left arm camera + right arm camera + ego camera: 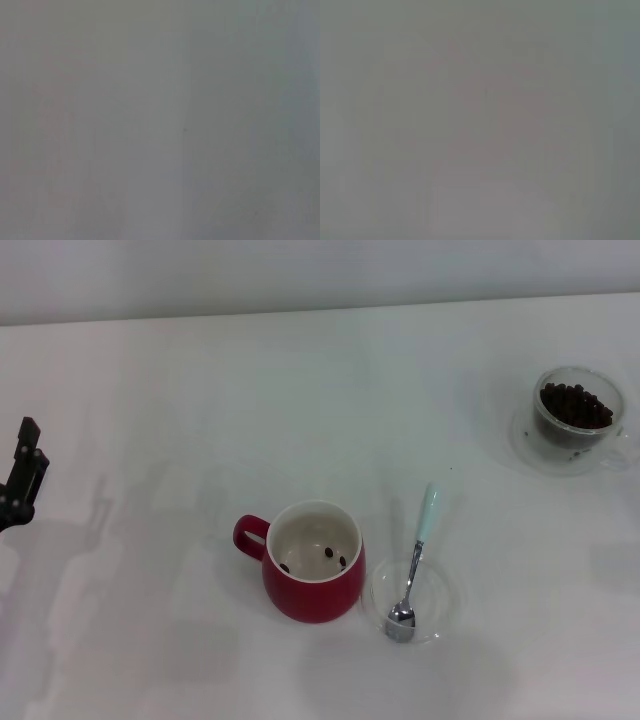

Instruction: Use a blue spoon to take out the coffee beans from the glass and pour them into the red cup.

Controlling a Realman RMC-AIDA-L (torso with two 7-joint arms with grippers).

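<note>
Far to the left of the red cup [313, 575], at the edge of the head view, the left gripper [22, 480] hangs over the bare white table [150, 420], well apart from everything; whether its jaws are spread or pressed together I cannot tell, and they touch nothing. The red cup itself stands upright with its handle turned leftward and three coffee beans [328, 553] on its cream floor. Just beside it to the right lies the blue spoon [414, 565], its metal bowl resting in a shallow clear saucer [445, 595] and its pale handle pointing away over the rim. Farther right and farther back from the cup sits the glass [578, 420], dark with beans. The right gripper is not in view. The spoon wants picking up next, I judge: pinch the pale handle near its free end, where it rises off the table, and lift it level.
</note>
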